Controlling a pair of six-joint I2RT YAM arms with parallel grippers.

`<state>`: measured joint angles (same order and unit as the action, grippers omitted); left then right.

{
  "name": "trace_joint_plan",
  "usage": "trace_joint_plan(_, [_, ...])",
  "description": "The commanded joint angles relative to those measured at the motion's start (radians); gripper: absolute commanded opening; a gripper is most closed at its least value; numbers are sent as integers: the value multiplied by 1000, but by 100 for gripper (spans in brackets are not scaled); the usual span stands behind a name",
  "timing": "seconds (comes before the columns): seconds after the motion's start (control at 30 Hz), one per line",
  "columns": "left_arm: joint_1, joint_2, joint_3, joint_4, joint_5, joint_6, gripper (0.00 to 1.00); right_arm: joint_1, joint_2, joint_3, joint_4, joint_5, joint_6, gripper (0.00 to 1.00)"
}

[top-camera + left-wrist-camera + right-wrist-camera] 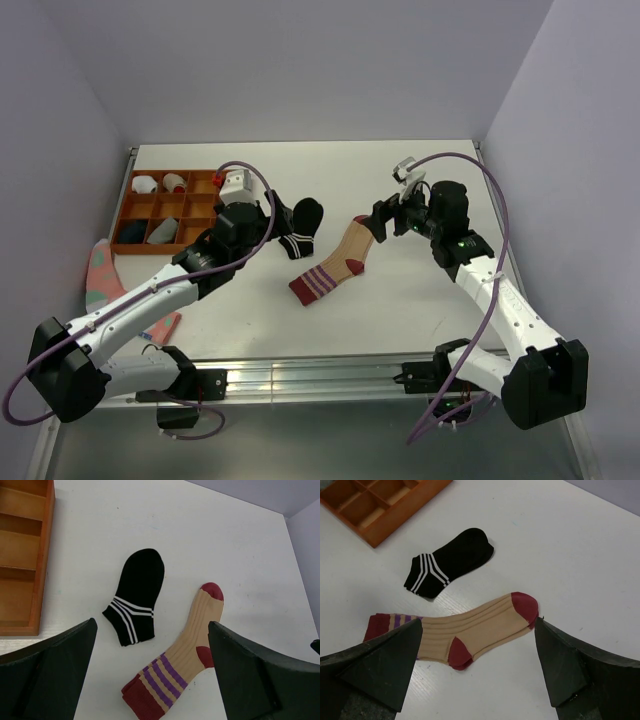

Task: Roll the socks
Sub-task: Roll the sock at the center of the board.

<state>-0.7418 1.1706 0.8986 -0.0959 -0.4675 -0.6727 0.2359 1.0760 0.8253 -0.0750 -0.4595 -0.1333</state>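
Pink spotted sock (98,268) mostly under the left arm (160,290), orange tray (145,197) partly blocked, tan sock (335,265) beside black sock (302,228), left fingers (50,680) and right fingers (575,670) wide, empty

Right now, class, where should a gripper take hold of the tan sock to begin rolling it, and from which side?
Probably pinch the maroon toe of the tan sock from above. It lies flat on the table, so only a downward pinch catches fabric; the toe is the rounded free end nearest the open right gripper.
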Motion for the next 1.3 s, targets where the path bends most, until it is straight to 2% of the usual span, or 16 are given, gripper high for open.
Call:
trace_joint_plan(0.0, [4, -18, 23, 12, -3, 5, 100, 0, -16, 25, 17, 16, -29, 100])
trace_joint_plan(0.2, [30, -48, 13, 15, 10, 9, 99, 3, -15, 61, -64, 15, -71, 100])
trace_joint_plan(0.3, [48, -55, 17, -10, -8, -1, 98, 25, 21, 104, -109, 51, -77, 95])
trace_joint_plan(0.37, [71, -63, 8, -27, -11, -14, 93, 55, 53, 121, -127, 97, -77, 92])
trace_joint_plan(0.6, [127, -146, -114, -39, -5, -137, 77, 368, 209, 162, -152, 277, -40, 81])
trace_joint_plan(0.63, [133, -161, -150, -39, 19, -148, 72, 393, 232, 169, -157, 272, -37, 79])
trace_joint_plan(0.73, [145, -172, -206, -48, 29, -186, 66, 463, 324, 176, -157, 300, -9, 71])
trace_joint_plan(0.9, [157, -190, -267, -24, 35, -197, 66, 580, 397, 179, -124, 392, 58, 67])
trace_joint_plan(0.97, [168, -201, -279, -22, 39, -194, 66, 620, 438, 207, -120, 446, 102, 61])
trace_joint_plan(1.03, [180, -203, -279, -22, 47, -186, 66, 637, 478, 224, -127, 456, 130, 55])
trace_joint_plan(1.27, [272, -201, -253, -33, 89, -143, 67, 707, 542, 224, -135, 522, 236, 49])
